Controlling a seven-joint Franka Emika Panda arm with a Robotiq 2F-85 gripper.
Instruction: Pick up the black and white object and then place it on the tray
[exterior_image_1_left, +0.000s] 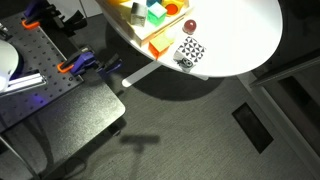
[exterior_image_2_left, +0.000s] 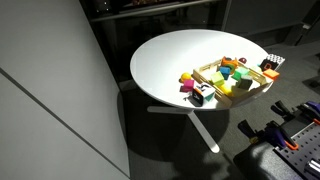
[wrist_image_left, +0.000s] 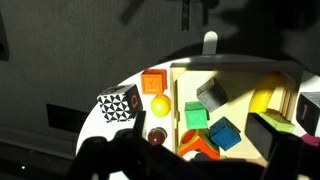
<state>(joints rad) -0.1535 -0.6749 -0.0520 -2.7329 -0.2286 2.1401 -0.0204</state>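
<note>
Wrist view shows the black and white checkered block (wrist_image_left: 118, 104) lying on the round white table near its edge, just outside the wooden tray (wrist_image_left: 235, 66). My end effector (wrist_image_left: 205, 150) looks wide and empty. Picking and placing both remain.

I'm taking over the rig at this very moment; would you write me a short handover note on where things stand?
Gripper: open and empty, its two dark fingers wide apart at the bottom of the wrist view. It is above the table, not on the object.
Black and white object: on the round white table, outside the tray, near its corner, with a dark red ball close by.
Done: nothing yet; the object is not picked up.
Left: grasp it, lift it, set it in the tray among the coloured blocks.
</note>
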